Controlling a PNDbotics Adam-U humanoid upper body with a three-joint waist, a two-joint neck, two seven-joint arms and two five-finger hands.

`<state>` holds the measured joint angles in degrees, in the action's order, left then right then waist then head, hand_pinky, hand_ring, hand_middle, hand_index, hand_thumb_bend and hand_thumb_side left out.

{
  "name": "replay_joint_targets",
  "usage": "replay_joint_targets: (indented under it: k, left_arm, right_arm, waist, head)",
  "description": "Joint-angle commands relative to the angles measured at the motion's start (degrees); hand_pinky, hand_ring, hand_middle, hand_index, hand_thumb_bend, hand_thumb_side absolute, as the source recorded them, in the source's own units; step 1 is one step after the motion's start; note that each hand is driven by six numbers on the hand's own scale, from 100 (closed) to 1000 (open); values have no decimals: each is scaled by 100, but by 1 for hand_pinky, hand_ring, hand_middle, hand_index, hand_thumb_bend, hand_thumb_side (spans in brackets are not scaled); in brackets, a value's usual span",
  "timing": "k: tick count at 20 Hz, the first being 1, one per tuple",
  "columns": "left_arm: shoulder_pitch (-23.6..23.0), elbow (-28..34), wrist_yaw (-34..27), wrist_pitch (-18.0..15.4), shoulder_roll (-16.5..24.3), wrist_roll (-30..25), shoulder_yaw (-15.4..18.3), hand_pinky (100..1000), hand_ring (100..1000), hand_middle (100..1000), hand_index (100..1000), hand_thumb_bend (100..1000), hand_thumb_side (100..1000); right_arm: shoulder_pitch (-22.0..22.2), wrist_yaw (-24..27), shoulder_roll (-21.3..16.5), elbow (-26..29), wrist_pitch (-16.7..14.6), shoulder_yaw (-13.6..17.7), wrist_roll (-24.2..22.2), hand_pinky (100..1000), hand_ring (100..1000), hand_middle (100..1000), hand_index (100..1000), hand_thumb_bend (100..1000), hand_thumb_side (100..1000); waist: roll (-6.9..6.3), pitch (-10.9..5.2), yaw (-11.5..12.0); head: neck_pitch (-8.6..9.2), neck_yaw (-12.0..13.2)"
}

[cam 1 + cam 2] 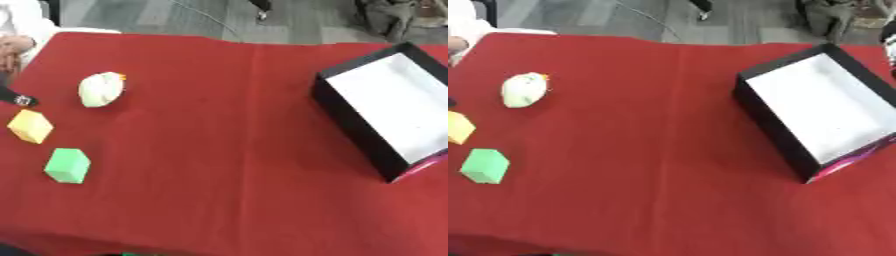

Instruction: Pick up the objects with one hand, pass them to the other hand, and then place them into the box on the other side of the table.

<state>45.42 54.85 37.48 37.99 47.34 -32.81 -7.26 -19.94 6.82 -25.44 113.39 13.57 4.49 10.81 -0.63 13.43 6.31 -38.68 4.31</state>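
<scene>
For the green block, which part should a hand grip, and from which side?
Likely best gripped across two opposite side faces of the green block, coming from above on the robot's left. It rests flat on the red cloth, apart from the yellow block.

Both head eyes are looking obliquely across the red cloth-covered table (pixel 219 150), sharing nearly everything; the right eye is sitting slightly rightward, cropping the left edge.
</scene>
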Motion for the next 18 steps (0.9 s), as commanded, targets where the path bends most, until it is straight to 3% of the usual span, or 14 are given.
replay_joint_targets:
  k: [1,11,18]
  left_arm:
    - [102,-121,153,877,118,-965,-16,980,942,833,895,601,314]
    - [41,-728,316,920,-172,-1037,-46,999,954,843,875,637,345]
    - [127,-1005,459,996,-388,-851,-5,986,948,836,866,609,370]
  right_arm:
    - [-50,-11,-165,120,-3,17,-17,1000,1000,960,1000,100,632]
    - [-70,13,-165,120,-2,-8,-48,1000,1000,959,1000,100,632]
    - [-79,28,-157,120,-1,-28,-76,1000,1000,959,1000,100,631]
  waist:
    - [-28,-88,-3]
    - [-39,-101,-41]
    - [-26,-99,-57]
  head:
    - [-34,46]
    - [-35,48]
    - [-27,75]
